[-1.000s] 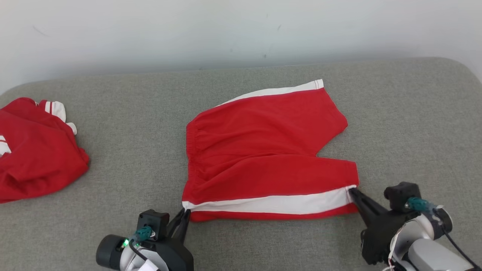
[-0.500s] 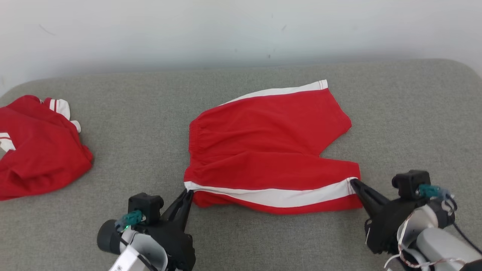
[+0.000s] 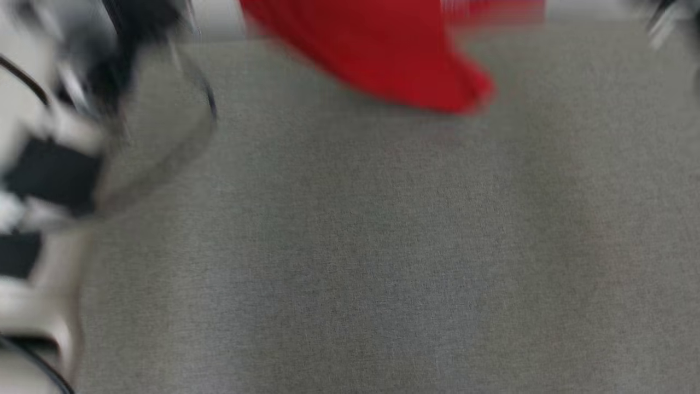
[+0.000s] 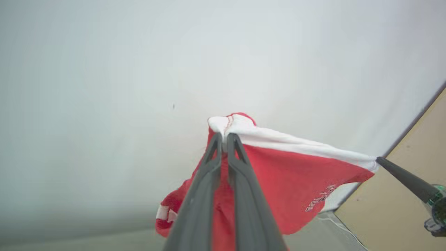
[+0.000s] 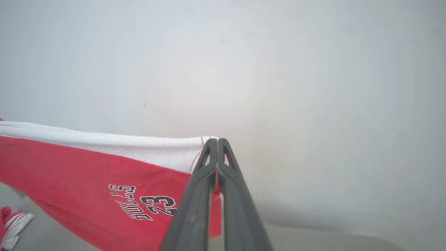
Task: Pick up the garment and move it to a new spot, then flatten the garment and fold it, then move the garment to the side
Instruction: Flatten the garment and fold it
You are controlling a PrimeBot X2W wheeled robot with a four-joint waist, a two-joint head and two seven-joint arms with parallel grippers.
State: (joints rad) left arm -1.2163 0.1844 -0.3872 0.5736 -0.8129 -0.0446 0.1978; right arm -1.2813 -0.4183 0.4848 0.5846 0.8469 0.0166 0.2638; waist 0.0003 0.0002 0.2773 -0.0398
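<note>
Shorts point(image 4: 296, 181) hung above grey surface point(image 3: 350, 246), apparently clear of it; white stripe point(image 5: 104, 146) ran taut, roughly level, left to right. Left end effector point(image 4: 224, 136) and right end effector point(image 5: 217, 140) each pinched one stripe end.

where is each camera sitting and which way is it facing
head view: on the head, tilted down at the grey cushion below the red shorts; blurred pale forearm at left
left wrist view: on that wrist, facing the white wall along the left gripper, shut on a striped corner
right wrist view: likewise along the right gripper, shut on the other corner
shared: both wrist views show the white stripe stretched between grippers
</note>
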